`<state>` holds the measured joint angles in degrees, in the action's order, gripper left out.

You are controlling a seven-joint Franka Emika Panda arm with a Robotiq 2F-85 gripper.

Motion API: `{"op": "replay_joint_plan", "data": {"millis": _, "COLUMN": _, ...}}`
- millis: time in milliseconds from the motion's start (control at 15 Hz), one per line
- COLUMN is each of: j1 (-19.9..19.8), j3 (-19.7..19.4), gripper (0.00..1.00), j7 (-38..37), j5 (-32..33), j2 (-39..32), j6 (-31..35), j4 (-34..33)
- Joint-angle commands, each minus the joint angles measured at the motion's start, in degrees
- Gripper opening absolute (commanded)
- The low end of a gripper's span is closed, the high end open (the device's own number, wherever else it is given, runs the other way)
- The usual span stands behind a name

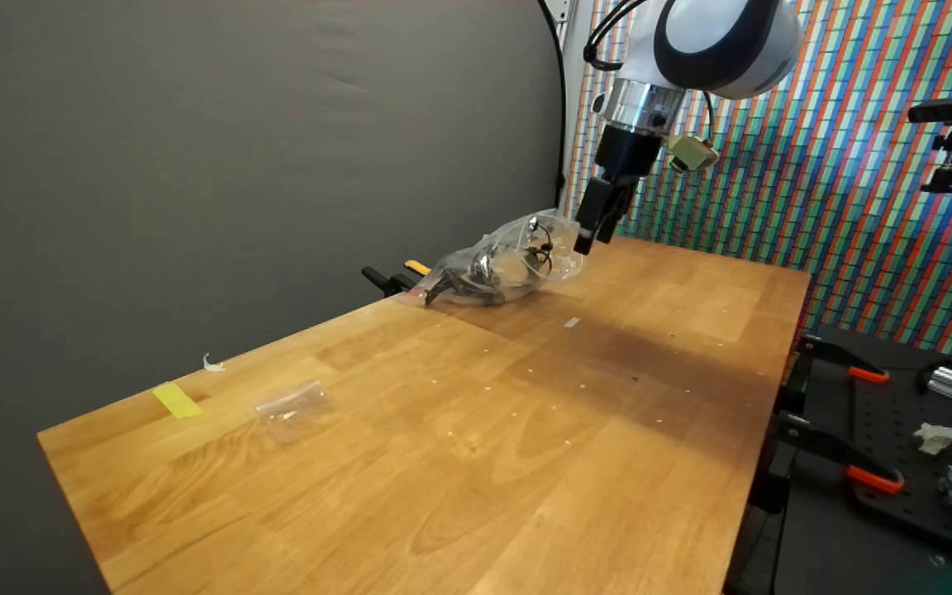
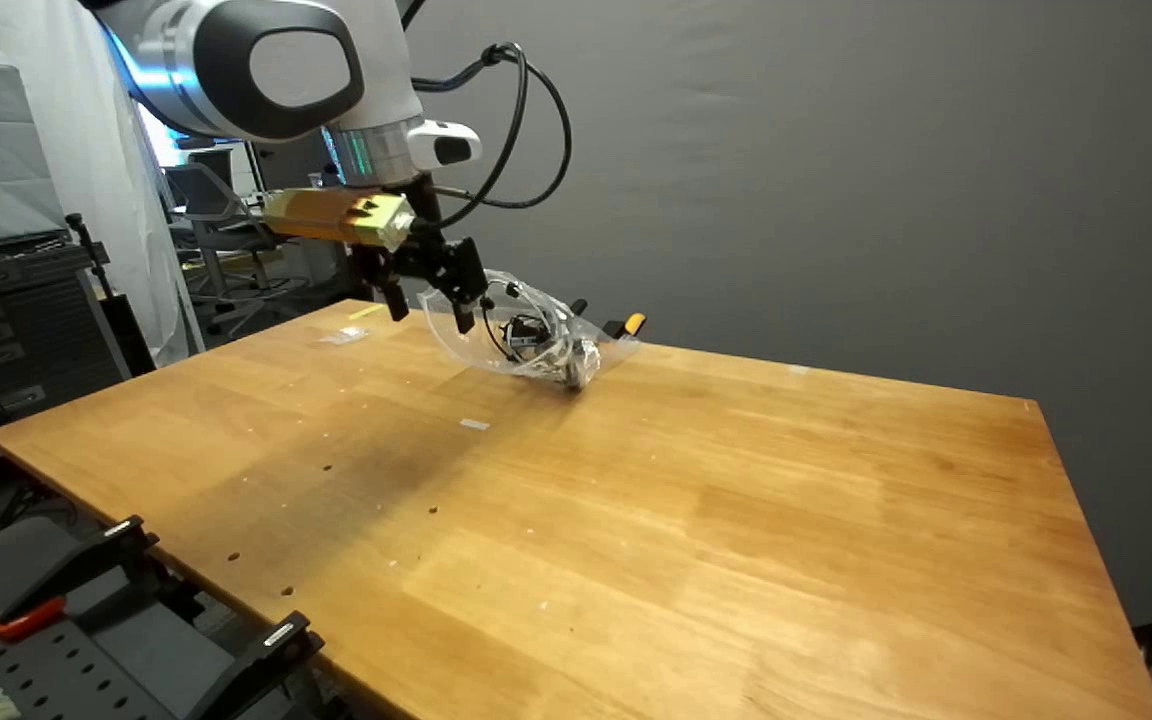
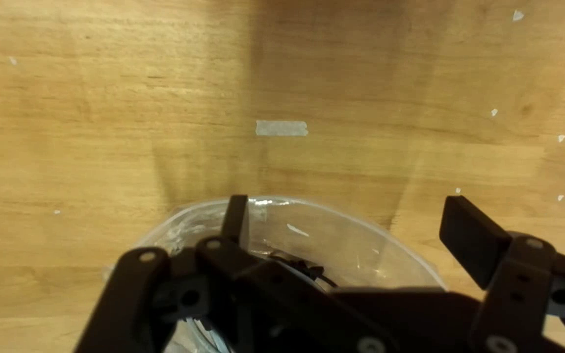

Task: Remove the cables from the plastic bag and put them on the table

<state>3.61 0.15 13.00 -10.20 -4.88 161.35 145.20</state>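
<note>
Black, spread wide, the hand [image 3: 351, 225] partly hides bag [image 3: 373, 255] and cables [image 3: 310, 269] in the wrist view.

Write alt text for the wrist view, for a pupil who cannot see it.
A black gripper hangs open near the curved edge of a clear plastic bag holding cables. Farther up the picture, a pale strip of tape lies on the wooden tabletop.
</note>
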Motion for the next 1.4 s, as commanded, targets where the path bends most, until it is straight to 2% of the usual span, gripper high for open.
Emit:
{"op": "replay_joint_plan", "data": {"millis": 0, "j1": -2.3, "j3": 2.6, "gripper": 1.00, "j7": 1.7, "j5": -3.7, "j2": -5.6, "j6": 5.7, "j4": -4.1}}
{"op": "replay_joint_plan", "data": {"millis": 333, "j1": -4.8, "j3": 4.7, "gripper": 1.00, "j7": 2.0, "j5": -5.5, "j2": -11.1, "j6": 12.2, "j4": -8.1}}
{"op": "replay_joint_plan", "data": {"millis": 733, "j1": -11.3, "j3": 11.4, "gripper": 1.00, "j7": 4.6, "j5": -11.2, "j2": -17.4, "j6": 13.2, "j4": -13.7}}
{"op": "replay_joint_plan", "data": {"millis": 933, "j1": -14.3, "j3": 14.4, "gripper": 1.00, "j7": 4.0, "j5": -13.6, "j2": -19.8, "j6": 16.5, "j4": -16.0}}
{"op": "replay_joint_plan", "data": {"millis": 1333, "j1": -19.3, "j3": 19.4, "gripper": 1.00, "j7": 3.6, "j5": -13.9, "j2": -25.3, "j6": 18.0, "j4": -19.4}}
